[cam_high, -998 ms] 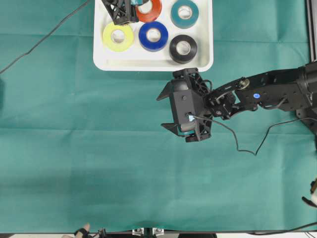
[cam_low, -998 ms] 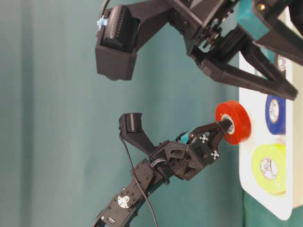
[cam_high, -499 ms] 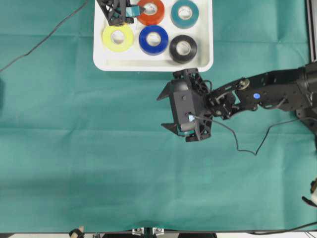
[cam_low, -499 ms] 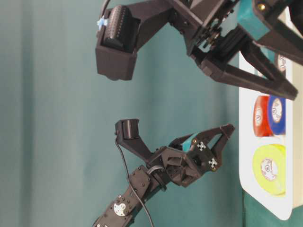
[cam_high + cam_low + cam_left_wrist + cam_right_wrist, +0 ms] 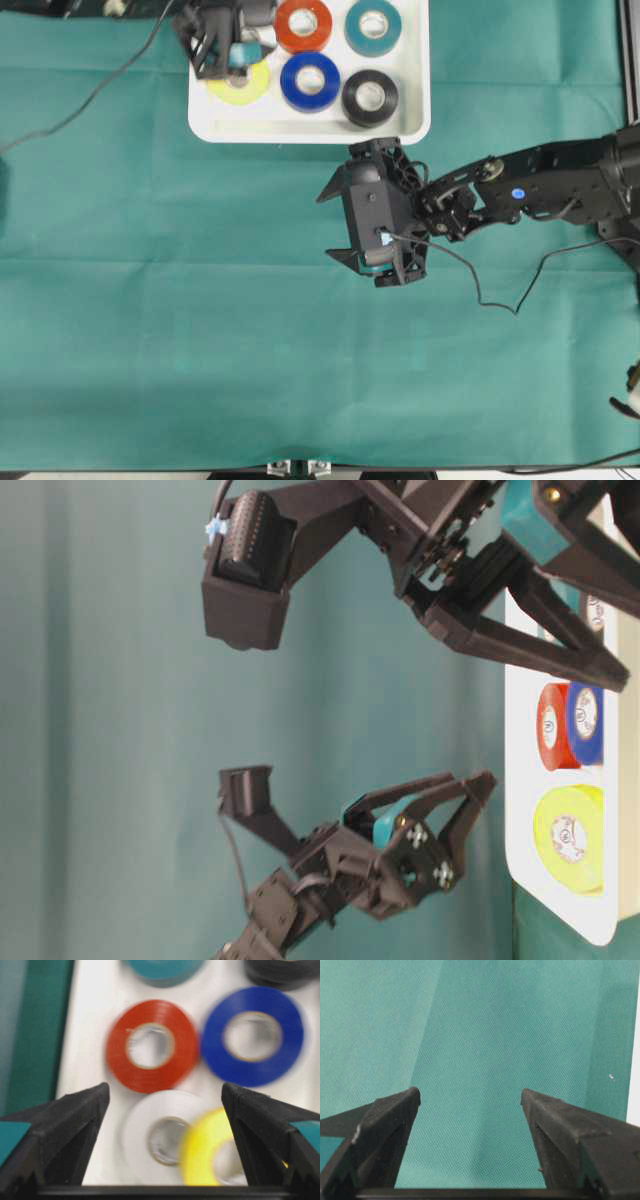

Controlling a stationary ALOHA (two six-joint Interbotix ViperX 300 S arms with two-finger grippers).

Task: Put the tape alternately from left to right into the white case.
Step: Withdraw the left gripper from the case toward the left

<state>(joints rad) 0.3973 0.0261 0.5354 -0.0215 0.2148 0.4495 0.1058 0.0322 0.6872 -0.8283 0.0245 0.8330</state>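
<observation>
The white case (image 5: 310, 133) lies at the top of the overhead view. In it lie the orange-red tape (image 5: 304, 23), teal tape (image 5: 373, 25), blue tape (image 5: 310, 78) and black tape (image 5: 370, 97). The yellow tape (image 5: 240, 88) is partly hidden under my left gripper (image 5: 245, 45). In the left wrist view that gripper (image 5: 165, 1092) is open and empty above the white tape (image 5: 165, 1135) and yellow tape (image 5: 215, 1152), with the orange-red tape (image 5: 152, 1046) just beyond. My right gripper (image 5: 330, 227) hovers open over the cloth just below the case, and the right wrist view (image 5: 470, 1094) shows nothing between its fingers.
Green cloth (image 5: 200, 330) covers the table. A thin black cable (image 5: 90, 90) runs across the top left, and another (image 5: 500, 295) hangs below the right arm. A dark rail (image 5: 630, 60) stands at the right edge.
My left gripper opened and let go of the orange-red tape, which now lies flat in the case. It then drew back to the left. The right arm has not moved.
</observation>
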